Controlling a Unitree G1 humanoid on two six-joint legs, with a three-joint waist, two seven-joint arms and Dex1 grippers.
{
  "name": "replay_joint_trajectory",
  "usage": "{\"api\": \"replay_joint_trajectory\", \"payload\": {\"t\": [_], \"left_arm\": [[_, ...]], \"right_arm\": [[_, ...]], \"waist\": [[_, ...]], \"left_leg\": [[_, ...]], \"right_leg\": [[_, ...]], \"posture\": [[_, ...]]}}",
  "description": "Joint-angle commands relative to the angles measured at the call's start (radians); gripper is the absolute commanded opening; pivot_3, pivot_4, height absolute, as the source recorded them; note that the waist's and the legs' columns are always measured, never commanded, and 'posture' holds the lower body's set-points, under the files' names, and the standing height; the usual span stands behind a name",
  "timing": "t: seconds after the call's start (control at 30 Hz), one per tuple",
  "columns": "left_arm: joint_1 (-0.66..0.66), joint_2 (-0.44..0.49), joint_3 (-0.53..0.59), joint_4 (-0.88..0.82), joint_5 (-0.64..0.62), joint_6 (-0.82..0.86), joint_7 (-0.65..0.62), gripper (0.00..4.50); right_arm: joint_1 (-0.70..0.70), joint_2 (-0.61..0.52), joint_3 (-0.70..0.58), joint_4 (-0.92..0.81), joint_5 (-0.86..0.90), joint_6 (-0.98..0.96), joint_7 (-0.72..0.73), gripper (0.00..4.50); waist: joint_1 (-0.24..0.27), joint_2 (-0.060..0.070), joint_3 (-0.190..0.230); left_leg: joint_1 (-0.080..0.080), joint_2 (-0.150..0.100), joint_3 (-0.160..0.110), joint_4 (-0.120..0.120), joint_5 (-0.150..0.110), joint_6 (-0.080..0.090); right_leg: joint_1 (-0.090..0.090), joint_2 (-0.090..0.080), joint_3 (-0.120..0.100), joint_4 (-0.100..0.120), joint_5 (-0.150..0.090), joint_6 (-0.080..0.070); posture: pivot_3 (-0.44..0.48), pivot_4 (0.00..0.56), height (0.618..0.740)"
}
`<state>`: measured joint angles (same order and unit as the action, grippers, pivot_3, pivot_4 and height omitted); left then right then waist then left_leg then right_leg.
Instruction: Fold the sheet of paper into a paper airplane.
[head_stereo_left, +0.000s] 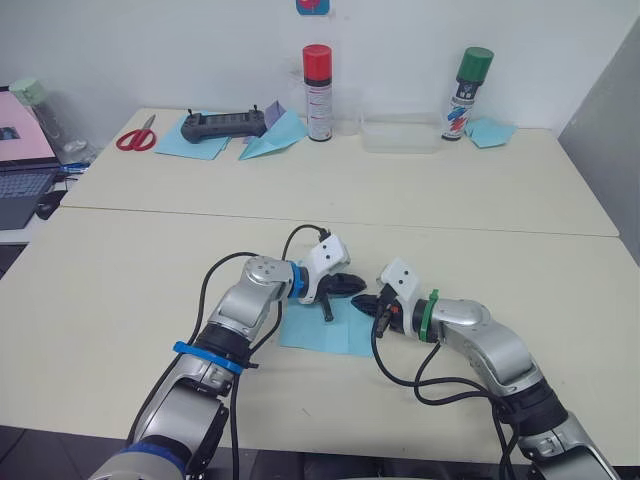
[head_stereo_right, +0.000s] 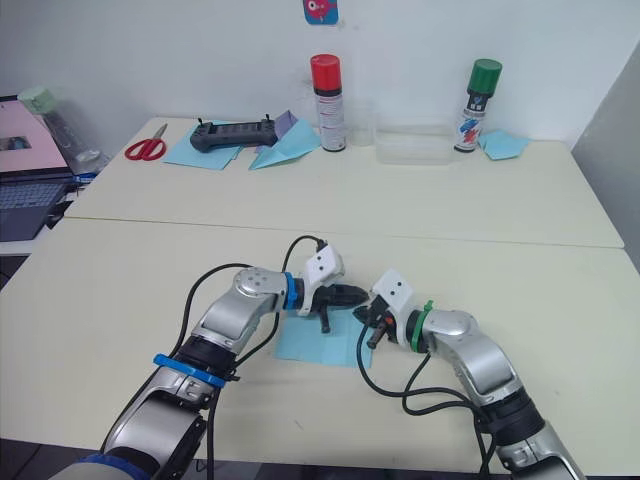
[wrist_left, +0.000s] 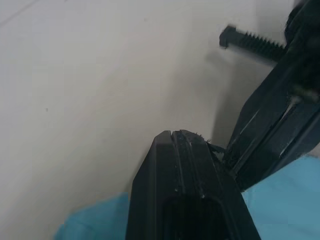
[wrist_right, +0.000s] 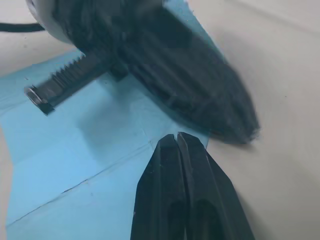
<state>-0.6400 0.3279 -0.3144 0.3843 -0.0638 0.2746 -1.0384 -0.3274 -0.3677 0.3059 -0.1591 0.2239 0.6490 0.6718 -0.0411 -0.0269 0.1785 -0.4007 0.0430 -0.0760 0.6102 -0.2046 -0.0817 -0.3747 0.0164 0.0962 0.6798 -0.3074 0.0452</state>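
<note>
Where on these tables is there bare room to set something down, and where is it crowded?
Bare: the near table either side of the sheet of paper, and the far table's front strip. Crowded: the far edge, from scissors and controller past the red-capped can and clear tray to the green-capped can.

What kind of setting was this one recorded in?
Probably an office or lab workspace: two pale tables against a white wall, a laptop at the left edge, and scissors, a black controller and spray cans at the back.
</note>
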Motion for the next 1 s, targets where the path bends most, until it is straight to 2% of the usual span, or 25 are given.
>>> {"api": "replay_joint_trajectory", "payload": {"t": [0.03,0.2,0.5,0.7,0.83,1.0], "left_arm": [[-0.006,0.036,-0.007,0.046,0.052,-0.001,0.026,0.00],[-0.041,0.076,0.013,0.138,0.094,-0.036,0.088,0.00],[-0.065,0.157,0.093,0.192,0.044,-0.082,0.095,0.00],[-0.041,0.177,0.248,0.033,-0.105,-0.018,0.083,0.00],[0.042,0.225,0.305,-0.120,-0.176,0.072,0.050,0.00],[0.110,0.274,0.395,-0.210,-0.266,0.195,0.067,0.00]], "right_arm": [[0.019,-0.007,-0.001,0.002,-0.004,0.032,-0.006,0.04],[0.023,-0.002,-0.002,0.001,0.001,0.036,-0.005,0.04],[0.010,0.006,0.007,0.023,-0.006,0.023,0.008,0.04],[-0.016,0.019,0.047,0.047,-0.035,-0.022,0.030,0.04],[-0.036,0.030,0.061,0.080,-0.046,-0.047,0.039,0.04],[-0.060,0.040,0.069,0.106,-0.057,-0.067,0.058,0.04]], "waist": [[-0.001,0.000,0.000],[-0.012,0.000,0.000],[-0.043,0.000,-0.001],[-0.045,0.000,0.000],[-0.043,0.000,0.000],[-0.045,-0.001,0.000]], "left_leg": [[0.000,0.000,0.000,0.000,0.000,0.000],[0.002,0.000,0.000,0.000,0.000,0.000],[0.003,0.002,0.000,0.000,0.000,0.000],[0.000,0.002,0.000,0.000,0.000,0.000],[0.000,0.002,0.000,-0.001,0.000,0.000],[0.000,0.003,0.000,-0.001,0.000,0.000]], "right_leg": [[0.000,0.000,0.000,0.000,0.000,0.000],[0.001,0.000,0.000,0.001,0.000,0.000],[0.001,0.001,0.001,0.002,0.001,0.001],[-0.002,0.001,0.001,0.002,0.001,0.001],[-0.002,0.001,0.001,0.001,0.001,0.001],[-0.002,0.001,0.000,0.002,0.001,0.001]], "posture": [[0.000,0.150,0.740],[0.000,0.150,0.740],[0.000,0.150,0.740],[0.000,0.150,0.740],[0.000,0.150,0.740],[0.000,0.150,0.740]]}}
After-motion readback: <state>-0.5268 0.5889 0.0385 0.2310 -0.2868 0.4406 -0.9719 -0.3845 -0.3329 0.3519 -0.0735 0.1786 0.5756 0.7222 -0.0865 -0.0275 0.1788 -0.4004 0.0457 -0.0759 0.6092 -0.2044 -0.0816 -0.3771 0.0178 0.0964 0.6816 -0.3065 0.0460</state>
